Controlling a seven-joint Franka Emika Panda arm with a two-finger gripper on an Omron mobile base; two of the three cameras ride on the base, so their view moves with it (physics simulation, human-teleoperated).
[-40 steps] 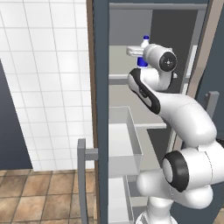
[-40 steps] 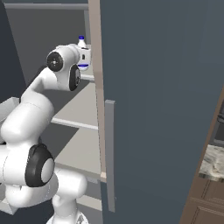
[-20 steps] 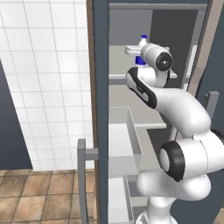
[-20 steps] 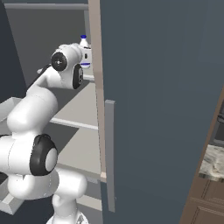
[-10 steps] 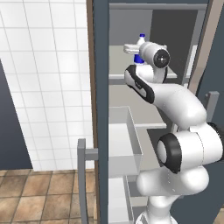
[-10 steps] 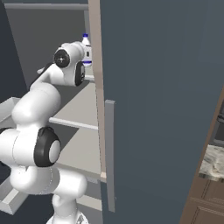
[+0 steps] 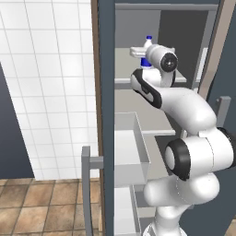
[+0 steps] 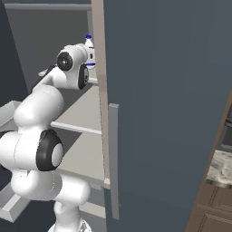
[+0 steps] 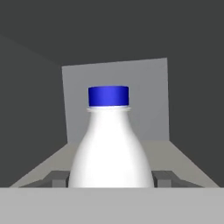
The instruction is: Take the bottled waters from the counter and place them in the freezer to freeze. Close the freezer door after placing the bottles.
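Arm is reaching up into the open freezer [image 7: 138,32], past the white bin [image 7: 131,152] lower down, and the gripper [image 9: 111,181] is clamping the blue-capped milk bottle [image 9: 109,144] upright between its fingertips, base hidden from view, over the upper shelf [image 9: 183,159] near its front edge; grey back wall [image 9: 148,100] is sitting behind it
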